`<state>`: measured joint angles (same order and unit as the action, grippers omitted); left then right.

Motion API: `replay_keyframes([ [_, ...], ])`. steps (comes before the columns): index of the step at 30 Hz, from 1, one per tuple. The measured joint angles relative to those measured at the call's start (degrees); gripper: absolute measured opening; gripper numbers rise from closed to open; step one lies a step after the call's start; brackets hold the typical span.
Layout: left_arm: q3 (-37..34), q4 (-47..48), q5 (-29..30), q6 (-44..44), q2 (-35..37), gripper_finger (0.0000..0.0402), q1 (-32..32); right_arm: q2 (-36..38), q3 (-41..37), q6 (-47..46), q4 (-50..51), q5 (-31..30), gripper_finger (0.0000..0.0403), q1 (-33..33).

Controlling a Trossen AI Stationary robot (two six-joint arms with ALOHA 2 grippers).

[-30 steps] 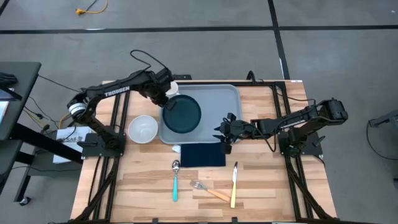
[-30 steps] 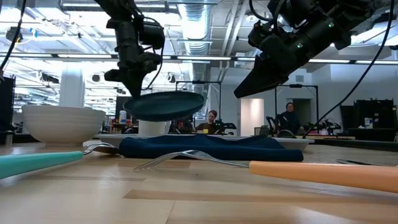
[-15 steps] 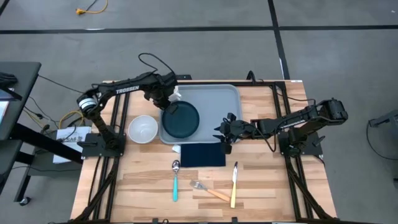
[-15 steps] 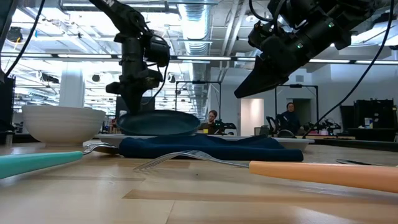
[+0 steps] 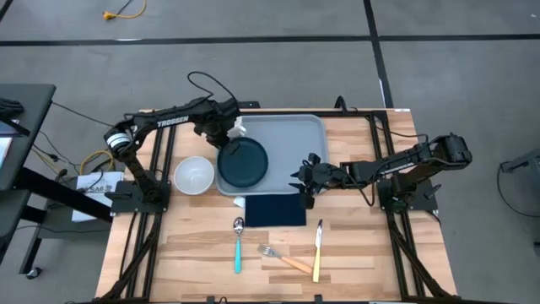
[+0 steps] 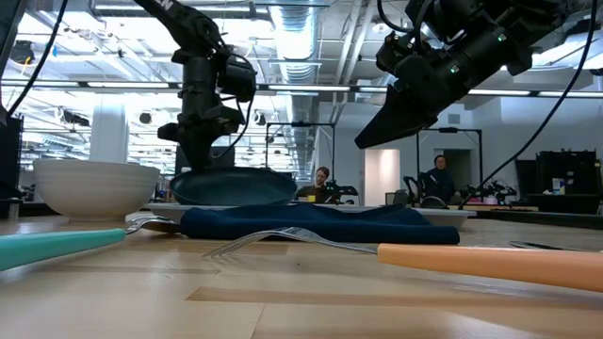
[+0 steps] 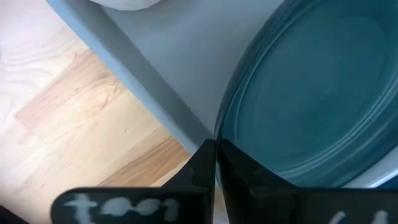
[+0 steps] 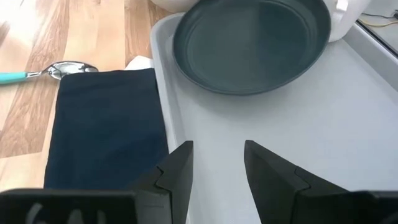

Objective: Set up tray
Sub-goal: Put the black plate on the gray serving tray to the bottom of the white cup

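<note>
Left gripper [image 5: 226,143] angled down, fingers clamped on plate [image 5: 245,160] rim over tray [image 5: 291,139], right gripper [image 5: 301,179] extended low above tray edge, fingers apart

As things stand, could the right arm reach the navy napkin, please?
Probably yes: the right gripper hangs open, holding nothing, beside the napkin, with nothing lying on it.

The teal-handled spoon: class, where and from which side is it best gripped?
Take the spoon across the middle of its teal handle, claw descending from straight above. It lies flat on bare wood, handle clear of the fork, while its bowl lies close to the napkin.
</note>
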<state>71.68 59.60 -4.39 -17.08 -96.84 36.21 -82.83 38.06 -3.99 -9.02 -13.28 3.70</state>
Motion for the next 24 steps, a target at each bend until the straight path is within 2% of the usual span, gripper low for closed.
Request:
replay_keyframes([
  [15,0.0,-0.86,0.85,0.0,0.0,0.0,0.0,0.0,0.0,-0.02,0.0,0.0,0.0134,0.0],
  [24,0.0,-2.81,3.38,0.0,0.02,0.0,0.0,0.0,0.0,-0.02,0.0,0.0,0.0134,0.0],
])
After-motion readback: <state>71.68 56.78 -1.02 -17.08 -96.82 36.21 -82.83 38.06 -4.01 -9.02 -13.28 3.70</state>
